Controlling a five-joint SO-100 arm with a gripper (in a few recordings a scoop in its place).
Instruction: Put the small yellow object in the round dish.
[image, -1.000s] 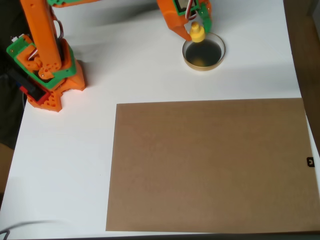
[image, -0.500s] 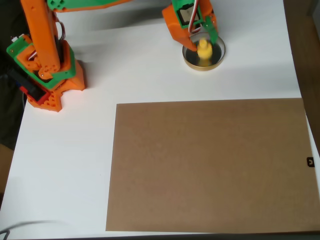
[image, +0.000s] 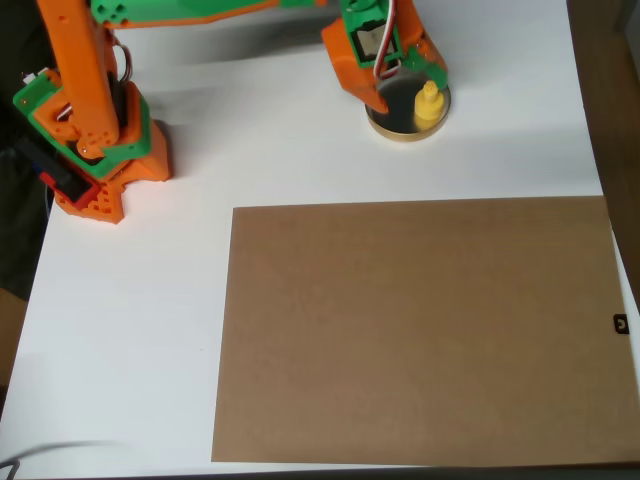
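Note:
In the overhead view the small yellow object (image: 428, 103) stands upright on the right side of the round dish (image: 400, 133), a shallow dish with a dark inside and a tan-gold rim. My orange and green gripper (image: 407, 86) hangs over the dish's back-left part. Its jaws are spread open, the orange finger (image: 375, 92) at the dish's left edge and the green finger (image: 432, 70) just behind the yellow piece. Nothing is held between them. The gripper body hides the far part of the dish.
The arm's orange and green base (image: 90, 130) stands at the left on the white table (image: 250, 150). A large brown board (image: 420, 330) lies flat over the front right of the table. The table's right edge runs well to the right of the dish.
The gripper came down over the dish with the yellow object between its fingers, then opened. The yellow piece now stands free in the dish, a little further right.

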